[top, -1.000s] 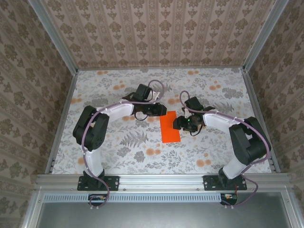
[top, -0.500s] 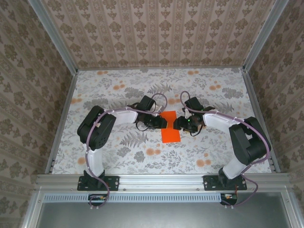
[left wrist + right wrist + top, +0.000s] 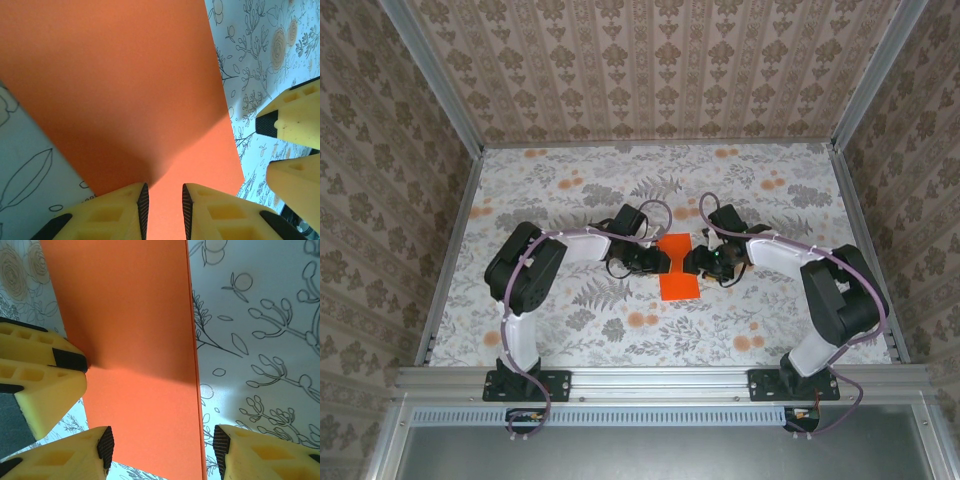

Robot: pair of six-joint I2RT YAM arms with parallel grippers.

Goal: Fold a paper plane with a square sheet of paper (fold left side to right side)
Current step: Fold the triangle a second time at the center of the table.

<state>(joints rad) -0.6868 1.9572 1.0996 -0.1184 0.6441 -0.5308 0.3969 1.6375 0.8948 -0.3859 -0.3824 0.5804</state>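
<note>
The square sheet of paper [image 3: 678, 270] is bright orange and lies flat mid-table as a narrow upright rectangle. Two layers show along its right edge [image 3: 194, 365]; no paper plane shape shows. My left gripper [image 3: 658, 258] is low over the sheet's left side. Its yellow fingers [image 3: 125, 210] stand a narrow gap apart, with flat paper [image 3: 125, 90] showing between them. My right gripper [image 3: 694, 261] faces it from the right, open wide. One fingertip [image 3: 105, 444] is over the paper and the other [image 3: 222, 442] over the table beyond the edge.
The flowered tablecloth [image 3: 570, 190] covers the table, with wallpapered walls on three sides and a metal rail [image 3: 660, 380] at the near edge. The two grippers are close together: right fingers [image 3: 295, 125] show in the left wrist view and left fingers [image 3: 45, 360] in the right wrist view.
My left gripper has come down from behind the sheet's far left corner to its left side, opposite the right gripper. The right gripper and the paper have barely moved.
</note>
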